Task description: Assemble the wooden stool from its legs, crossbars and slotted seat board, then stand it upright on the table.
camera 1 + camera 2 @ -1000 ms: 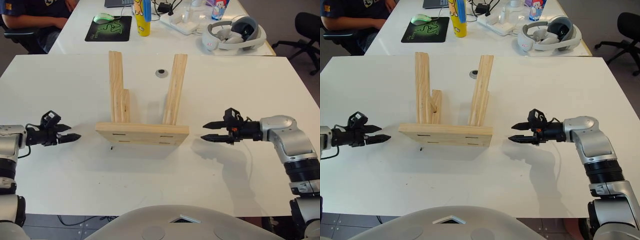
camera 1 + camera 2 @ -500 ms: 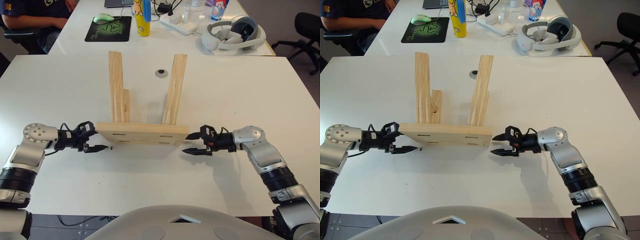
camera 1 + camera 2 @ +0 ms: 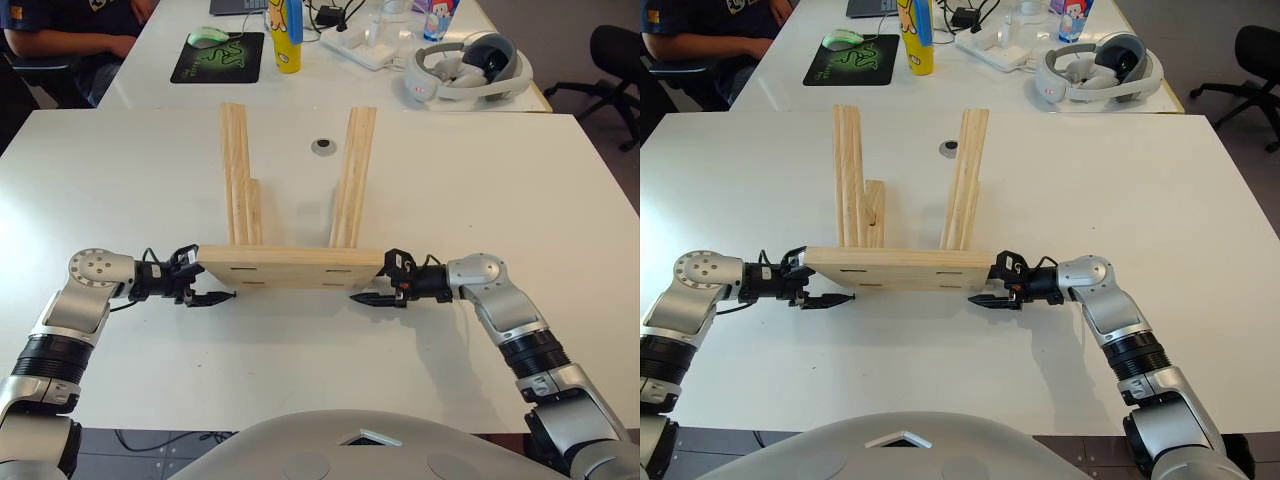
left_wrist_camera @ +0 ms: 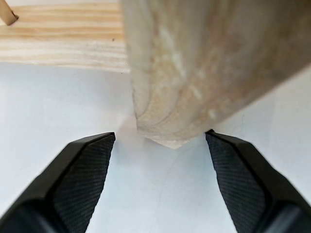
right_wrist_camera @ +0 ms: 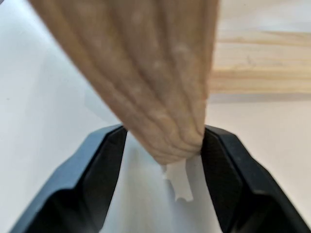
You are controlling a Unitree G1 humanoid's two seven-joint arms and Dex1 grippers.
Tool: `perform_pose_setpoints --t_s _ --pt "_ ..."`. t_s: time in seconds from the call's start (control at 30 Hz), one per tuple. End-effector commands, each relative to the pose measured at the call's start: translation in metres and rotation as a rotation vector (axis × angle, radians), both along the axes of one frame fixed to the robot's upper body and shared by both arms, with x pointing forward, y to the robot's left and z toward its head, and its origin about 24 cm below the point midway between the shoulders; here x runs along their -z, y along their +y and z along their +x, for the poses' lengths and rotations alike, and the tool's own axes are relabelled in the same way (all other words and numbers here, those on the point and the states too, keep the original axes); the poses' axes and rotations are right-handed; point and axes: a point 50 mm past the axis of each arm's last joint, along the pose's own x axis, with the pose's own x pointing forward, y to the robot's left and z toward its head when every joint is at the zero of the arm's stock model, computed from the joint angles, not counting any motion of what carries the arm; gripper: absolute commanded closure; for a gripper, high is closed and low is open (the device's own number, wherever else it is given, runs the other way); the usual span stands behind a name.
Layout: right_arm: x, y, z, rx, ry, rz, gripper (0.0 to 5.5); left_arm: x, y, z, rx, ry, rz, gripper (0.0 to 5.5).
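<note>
Since the earlier frame both my arms had come in from the sides, and my grippers now sat at the two ends of the stool, which had shifted slightly to the right. From the head cameras, the stool lay on its side on the white table [image 3: 120, 170], the seat board [image 3: 290, 268] standing on its long edge near me and the two legs [image 3: 234, 170] pointing away across the tabletop, a shorter piece [image 3: 252, 210] beside the left leg. My left gripper [image 3: 212, 280] was at the board's left end and my right gripper [image 3: 370, 278] at its right end, each straddling the board's thickness. In the left wrist view, my left gripper [image 4: 160, 141] had its fingers [image 4: 82, 170] spread apart, with the rounded corner of the seat board [image 4: 209, 63] between them; one pad seemed to touch the wood, while the other stood clear of it. In the right wrist view, my right gripper [image 5: 164, 145] was part open [image 5: 104, 165], with the end of the seat board [image 5: 146, 73] between its pads but not clamped, just above the table.
</note>
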Motion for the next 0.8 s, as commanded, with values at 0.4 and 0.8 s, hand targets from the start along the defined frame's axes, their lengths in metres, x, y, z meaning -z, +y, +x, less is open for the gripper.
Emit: perform_pose_setpoints --t_s 0.4,0.8 --pt "-0.007 -0.003 0.006 -0.041 0.003 -0.021 3.98 0.018 -0.003 -0.008 -0.011 0.062 0.011 3.99" --pt "-0.06 -0.009 0.012 -0.037 -0.108 0.076 3.98 -0.055 -0.036 0.005 0.098 -0.026 -0.148 4.17"
